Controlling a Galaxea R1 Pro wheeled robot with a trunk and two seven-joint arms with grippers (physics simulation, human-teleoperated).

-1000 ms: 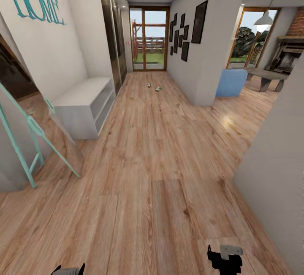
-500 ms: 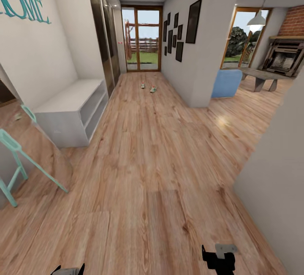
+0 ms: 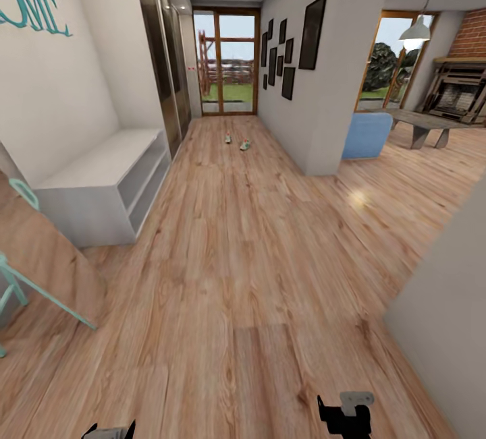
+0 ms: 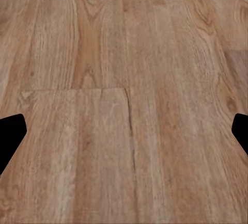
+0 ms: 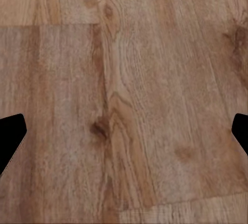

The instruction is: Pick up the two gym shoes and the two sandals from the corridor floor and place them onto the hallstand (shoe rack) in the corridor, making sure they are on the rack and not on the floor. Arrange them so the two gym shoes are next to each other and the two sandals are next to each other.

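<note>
Bright, even daylight from the glass door (image 3: pixel 225 61); soft floor (image 3: pixel 256 257) glare, wide-angle edge stretch.

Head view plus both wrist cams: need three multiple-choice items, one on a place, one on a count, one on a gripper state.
1. Where do the gym shoes lie?
A. On the corridor floor far ahead, before the glass door
B. On the grey bench
C. Between the right gripper's fingers

2. How many gym shoes show on the floor?
A. One
B. Two
C. Four

3. What is the state of the left gripper?
A. Shut on a shoe
B. Shut, empty
C. Open, nothing between its fingers

Answers: 1 A, two small pale shapes sit on the planks far down the hall. 2 B, a pair lies side by side. 3 C, the left wrist view has the fingertips wide apart at the picture's edges, with bare planks between.
</note>
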